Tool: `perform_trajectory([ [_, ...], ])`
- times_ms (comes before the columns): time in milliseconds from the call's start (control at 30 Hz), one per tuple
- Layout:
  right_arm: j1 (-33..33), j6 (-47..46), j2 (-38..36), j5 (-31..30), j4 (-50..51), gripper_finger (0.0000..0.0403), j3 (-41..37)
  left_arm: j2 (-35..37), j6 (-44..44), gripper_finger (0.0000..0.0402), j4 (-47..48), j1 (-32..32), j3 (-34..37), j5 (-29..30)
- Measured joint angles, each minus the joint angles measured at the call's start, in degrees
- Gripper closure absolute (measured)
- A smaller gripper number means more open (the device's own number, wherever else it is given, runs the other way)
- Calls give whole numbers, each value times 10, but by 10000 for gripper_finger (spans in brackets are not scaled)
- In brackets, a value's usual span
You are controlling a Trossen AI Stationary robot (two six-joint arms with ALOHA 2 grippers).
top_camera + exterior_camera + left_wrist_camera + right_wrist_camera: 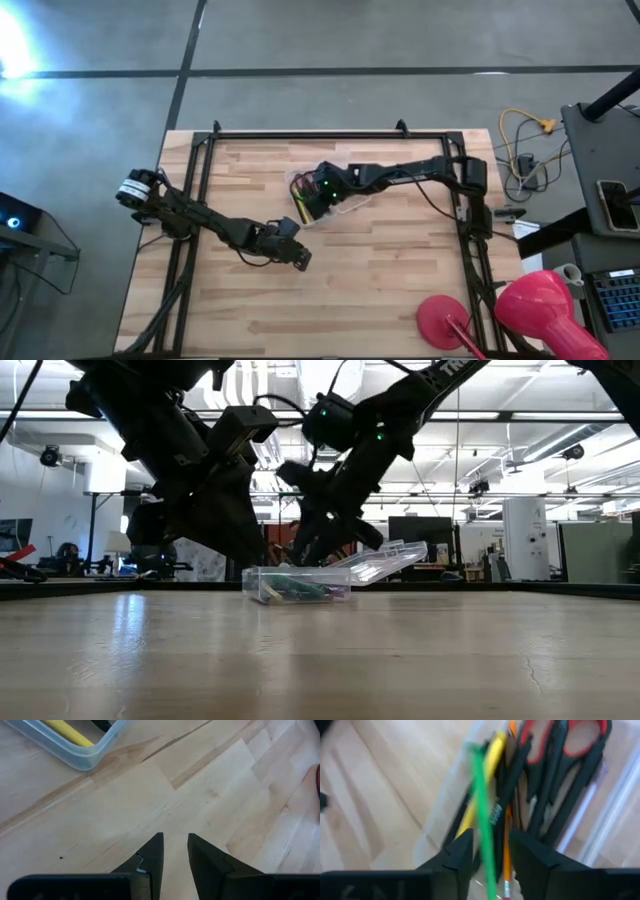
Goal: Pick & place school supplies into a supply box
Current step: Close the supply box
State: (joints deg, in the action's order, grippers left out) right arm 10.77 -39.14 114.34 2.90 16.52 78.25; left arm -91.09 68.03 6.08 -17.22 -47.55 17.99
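Observation:
The clear supply box (295,588) rests flat on the table's middle, its lid (385,560) open and tilted up. Inside lie red-handled scissors (560,750), a yellow pen (492,750), an orange pencil (506,845) and dark pens. My right gripper (492,837) hangs open over the box, slanting down. A blurred green pen (481,795) runs between its fingers, thinner than the gap. My left gripper (175,840) waits open over bare wood near the box's corner (85,750), with nothing between its fingers. My right gripper's fingers stand on either side of the green pen's near part (487,865), which lies along them above the box's contents. The pen runs close by one finger (462,850). Whether that finger touches it I cannot tell.
A red round-based object (445,322) and a pink bulb-shaped thing (540,310) sit at the near right corner. Black frame rails (330,136) run along the table's far, left and right sides. Bare wood lies toward the near edge.

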Motion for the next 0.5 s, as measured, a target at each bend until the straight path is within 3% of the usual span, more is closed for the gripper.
perform_trajectory([
  [267,1,44,-49,-58,23,224,4,0,0,329,1,0,0,0],
  [500,-1,86,-105,-93,105,205,3,0,0,329,-1,0,0,0],
])
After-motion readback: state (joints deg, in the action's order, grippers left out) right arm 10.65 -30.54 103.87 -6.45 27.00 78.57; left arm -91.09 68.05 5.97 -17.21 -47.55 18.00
